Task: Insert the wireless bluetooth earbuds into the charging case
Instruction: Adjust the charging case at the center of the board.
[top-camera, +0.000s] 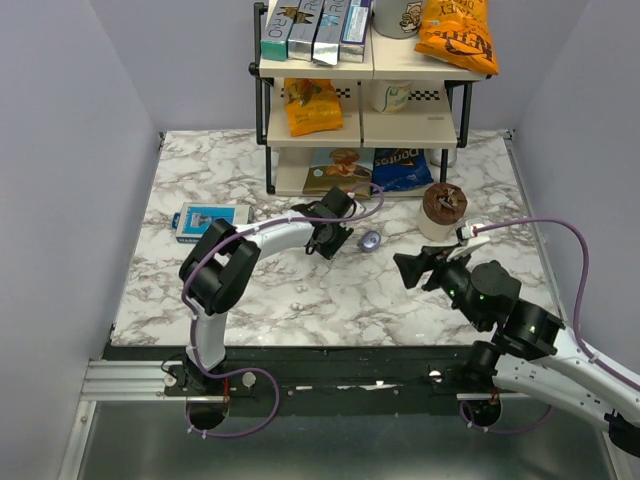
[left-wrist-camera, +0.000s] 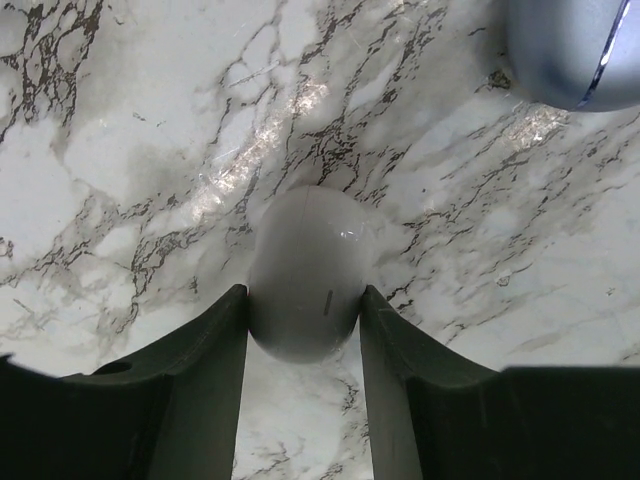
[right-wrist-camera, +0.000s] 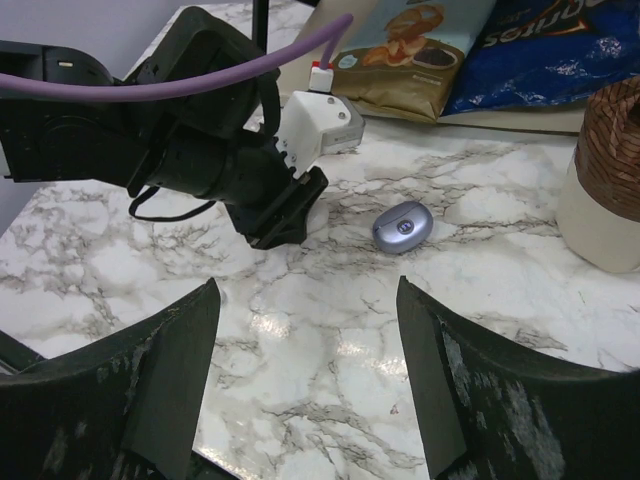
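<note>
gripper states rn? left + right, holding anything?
Left gripper: closed on the white oval object, a finger against each side of it.
Right gripper: open, holding nothing.

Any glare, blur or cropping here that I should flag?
Left wrist: glare streaks the marble table, the white oval object between the jaws is sharp, the charging case is cropped and soft in the corner. Right wrist: a glare patch on the marble, case sharp, own fingers slightly soft. Top external: even light, no glare.
</note>
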